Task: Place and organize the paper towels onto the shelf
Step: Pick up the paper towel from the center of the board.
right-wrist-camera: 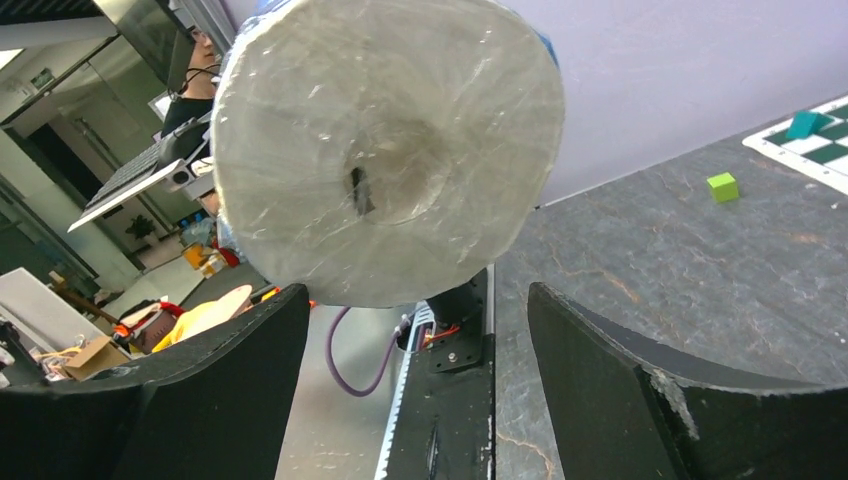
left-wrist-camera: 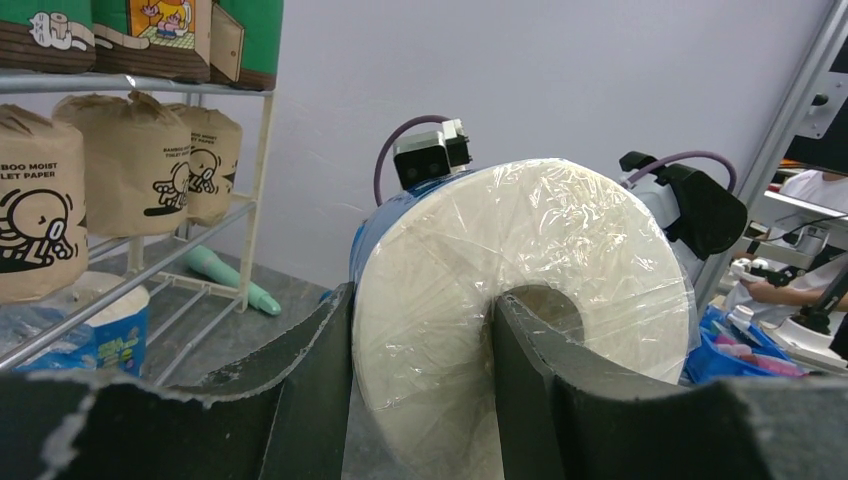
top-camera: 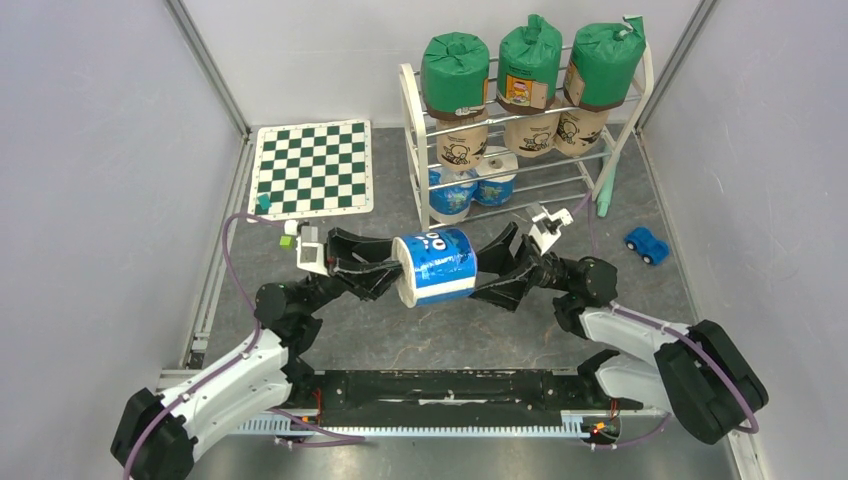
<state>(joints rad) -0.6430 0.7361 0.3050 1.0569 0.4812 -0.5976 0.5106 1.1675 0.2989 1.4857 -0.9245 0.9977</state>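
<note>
Over mid-table, top view: blue roll (top-camera: 437, 265) held off the table, lying sideways between left gripper (top-camera: 385, 272) and right gripper (top-camera: 497, 272); reads as a re-grip or hand-over before shelving
Shelf, top view: shelf (top-camera: 412, 120) well behind the roll; green rolls (top-camera: 527, 60) on top tier; tan rolls (top-camera: 530, 130) on middle tier; shelved blue pair (top-camera: 470, 185) at bottom left; room beside them at bottom right, the likely slot
Clutter, top view: mat (top-camera: 312, 168) left of shelf; toy car (top-camera: 647, 244) off right; cube (top-camera: 287, 241) by left wrist; none between roll and shelf; teal tool (top-camera: 604, 195) at shelf's right end, near the slot; middle rods overhang it, so low entry needed
Left wrist: jaws clamped on the roll's wall, one in the core, one outside; this grip carries the roll
Right wrist: jaws spread wide; roll's end face just ahead and above, between them; no touch seen
</note>
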